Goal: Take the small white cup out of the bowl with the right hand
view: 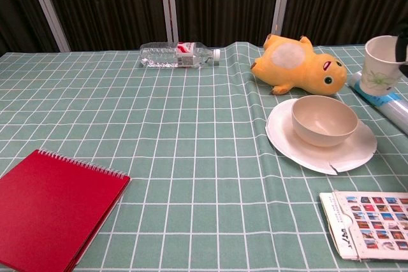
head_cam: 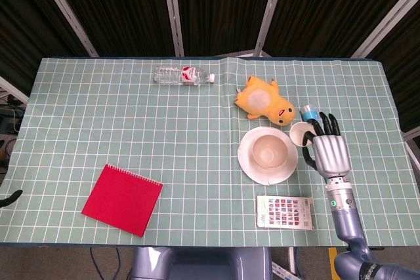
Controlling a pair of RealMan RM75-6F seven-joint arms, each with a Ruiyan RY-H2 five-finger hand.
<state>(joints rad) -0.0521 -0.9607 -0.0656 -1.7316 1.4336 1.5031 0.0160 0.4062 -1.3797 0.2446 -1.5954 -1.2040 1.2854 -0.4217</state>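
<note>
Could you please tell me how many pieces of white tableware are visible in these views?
3: the plate on the table, the bowl standing on it, and the small white cup held by the right hand.

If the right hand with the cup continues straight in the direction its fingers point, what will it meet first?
Probably the blue tube: the right hand points toward the table's far edge, over the tube. Holding the white cup above the table, it may pass over; height is unclear.

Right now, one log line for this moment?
right hand: holds cup | cup: out of bowl, right of it | left hand: not in view
</note>
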